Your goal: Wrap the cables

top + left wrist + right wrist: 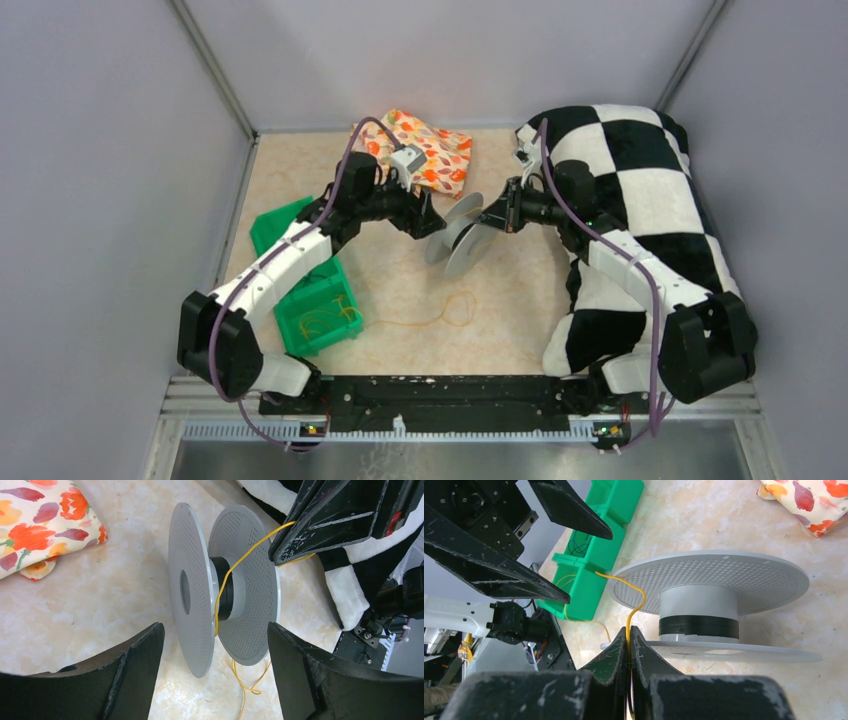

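Winding seemed under way: the right gripper (630,630) was clenched on the yellow cable (216,615), which looped over the grey spool (187,585) hub and trailed onto the table (400,290). The left gripper (214,630) stood spread around the spool, holding nothing. It probably needed to steady or turn a flange next.

I saw the spool (192,587) as plain grey, its flanges dotted all over with fine perforations and a black band round its pale hub. The cable (227,575) across it was bright yellow. Left of the spool sat a vivid green bin (318,338). Behind the spool lay a cream cloth (430,150) printed with orange, red and purple leaves. Right of the spool was a blanket (640,170) in bold black-and-white checks. Under the spool the table (400,290) was beige with pale marbling. The left gripper (215,627) and right gripper (629,630) were matt black, scuffed whitish at the edges.
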Robot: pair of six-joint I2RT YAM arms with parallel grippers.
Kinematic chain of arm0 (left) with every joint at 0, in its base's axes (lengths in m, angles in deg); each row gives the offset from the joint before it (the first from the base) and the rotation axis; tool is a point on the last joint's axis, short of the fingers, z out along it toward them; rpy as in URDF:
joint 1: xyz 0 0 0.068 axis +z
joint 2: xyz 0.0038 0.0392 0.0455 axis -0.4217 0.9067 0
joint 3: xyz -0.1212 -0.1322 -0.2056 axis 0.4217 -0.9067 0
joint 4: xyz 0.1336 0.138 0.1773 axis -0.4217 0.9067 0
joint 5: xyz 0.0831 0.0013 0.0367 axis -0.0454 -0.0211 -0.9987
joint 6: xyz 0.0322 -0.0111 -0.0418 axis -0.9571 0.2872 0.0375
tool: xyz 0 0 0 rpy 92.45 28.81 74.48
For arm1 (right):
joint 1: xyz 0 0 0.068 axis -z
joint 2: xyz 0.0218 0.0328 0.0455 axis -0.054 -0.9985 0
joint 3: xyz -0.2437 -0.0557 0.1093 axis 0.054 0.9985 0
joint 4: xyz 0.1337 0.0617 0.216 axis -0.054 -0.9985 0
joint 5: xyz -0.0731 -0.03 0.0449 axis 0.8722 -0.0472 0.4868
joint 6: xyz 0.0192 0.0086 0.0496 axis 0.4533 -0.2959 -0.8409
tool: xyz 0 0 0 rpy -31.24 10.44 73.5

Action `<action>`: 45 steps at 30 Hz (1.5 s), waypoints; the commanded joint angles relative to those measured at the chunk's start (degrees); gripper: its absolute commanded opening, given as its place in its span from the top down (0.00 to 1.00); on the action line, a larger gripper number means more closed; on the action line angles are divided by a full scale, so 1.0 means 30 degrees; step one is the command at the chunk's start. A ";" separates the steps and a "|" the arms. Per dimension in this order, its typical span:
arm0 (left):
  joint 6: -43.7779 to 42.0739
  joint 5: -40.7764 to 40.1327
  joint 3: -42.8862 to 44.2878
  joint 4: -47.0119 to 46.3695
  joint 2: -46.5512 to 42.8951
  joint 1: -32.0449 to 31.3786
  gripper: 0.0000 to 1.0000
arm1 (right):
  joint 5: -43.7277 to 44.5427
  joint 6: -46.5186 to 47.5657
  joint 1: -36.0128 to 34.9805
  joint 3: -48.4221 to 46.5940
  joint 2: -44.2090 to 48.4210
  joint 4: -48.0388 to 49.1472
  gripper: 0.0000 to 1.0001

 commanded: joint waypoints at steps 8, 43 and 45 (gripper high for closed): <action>0.0149 -0.3820 -0.0076 -0.1598 -0.0026 -0.1634 0.21 | 0.0096 0.0218 0.0129 -0.0696 -0.0361 0.0248 1.00; -0.1256 -0.7029 0.2090 -0.1840 0.2745 -0.3253 0.42 | 0.0156 0.0251 0.0129 -0.0825 -0.0639 -0.0035 1.00; -0.1256 -0.7162 0.2191 -0.1711 0.2810 -0.3324 0.44 | 0.0157 0.0257 0.0131 -0.0833 -0.0668 -0.0010 1.00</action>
